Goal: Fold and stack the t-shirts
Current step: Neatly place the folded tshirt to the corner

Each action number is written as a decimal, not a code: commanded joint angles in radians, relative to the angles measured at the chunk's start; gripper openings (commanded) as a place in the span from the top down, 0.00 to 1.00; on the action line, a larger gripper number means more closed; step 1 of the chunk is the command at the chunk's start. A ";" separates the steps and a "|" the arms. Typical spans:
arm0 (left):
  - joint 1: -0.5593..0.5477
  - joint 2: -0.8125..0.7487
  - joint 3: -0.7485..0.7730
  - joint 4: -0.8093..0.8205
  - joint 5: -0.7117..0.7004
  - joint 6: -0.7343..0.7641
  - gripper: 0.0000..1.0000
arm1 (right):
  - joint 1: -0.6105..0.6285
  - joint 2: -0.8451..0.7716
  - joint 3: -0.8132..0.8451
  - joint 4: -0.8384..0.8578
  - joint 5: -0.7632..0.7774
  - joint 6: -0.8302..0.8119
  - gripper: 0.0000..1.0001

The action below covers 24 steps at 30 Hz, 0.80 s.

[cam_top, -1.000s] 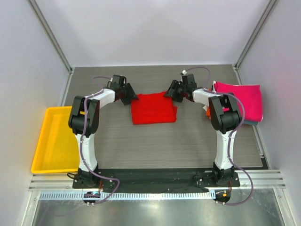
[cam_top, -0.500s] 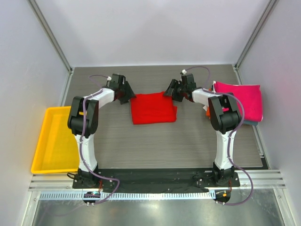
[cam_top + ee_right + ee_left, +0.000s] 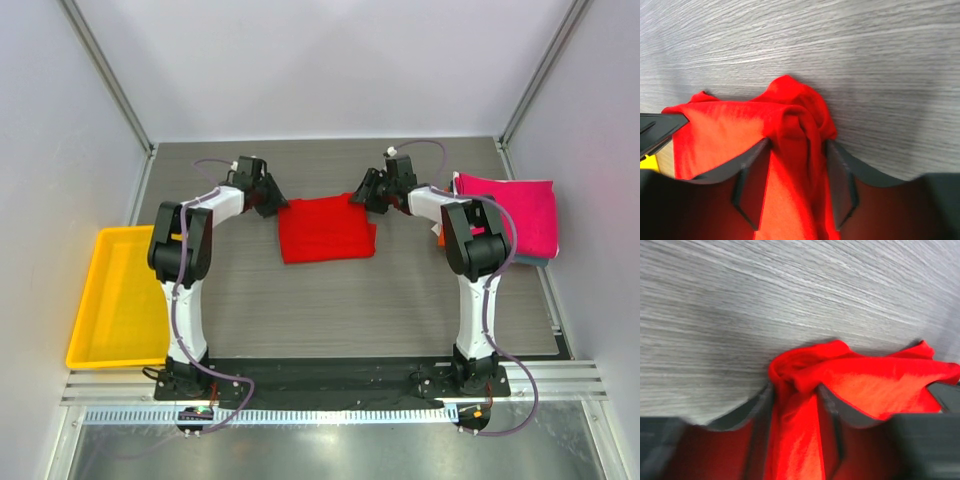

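Note:
The red t-shirt lies folded into a rectangle in the middle of the table. My left gripper is at its far left corner, closing on a bunched fold of the red cloth. My right gripper is at the far right corner, its jaws still closing on a bunch of the same cloth. Both corners rest low at the table surface. A stack of folded t-shirts with a magenta-pink one on top lies at the right. An orange edge and a grey-blue edge peek out beneath it.
A yellow plastic tray sits at the left table edge. Grey wood-grain table stretches in front of the red shirt. Pale walls and metal frame posts enclose the back and sides.
The left gripper has shifted slightly back and left at the shirt's corner. The right gripper and the red shirt have hardly moved.

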 commanded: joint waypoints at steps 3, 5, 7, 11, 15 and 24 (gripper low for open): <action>-0.001 0.077 0.041 -0.042 -0.036 -0.007 0.83 | 0.015 0.070 0.042 -0.040 0.028 -0.002 0.58; -0.004 0.091 0.052 -0.046 -0.056 -0.009 0.93 | 0.018 0.103 0.091 -0.061 0.019 0.001 0.79; -0.010 0.087 0.065 -0.048 -0.087 -0.004 1.00 | 0.026 0.113 0.122 -0.078 0.023 0.002 0.92; -0.019 0.021 0.048 -0.048 -0.113 0.017 1.00 | 0.043 0.032 0.093 -0.080 0.069 -0.021 0.99; -0.024 -0.097 -0.013 -0.051 -0.128 0.022 1.00 | 0.046 -0.117 0.001 -0.060 0.106 -0.028 0.99; -0.100 -0.442 -0.113 -0.091 -0.139 -0.017 1.00 | 0.043 -0.527 -0.137 -0.174 0.189 -0.023 0.99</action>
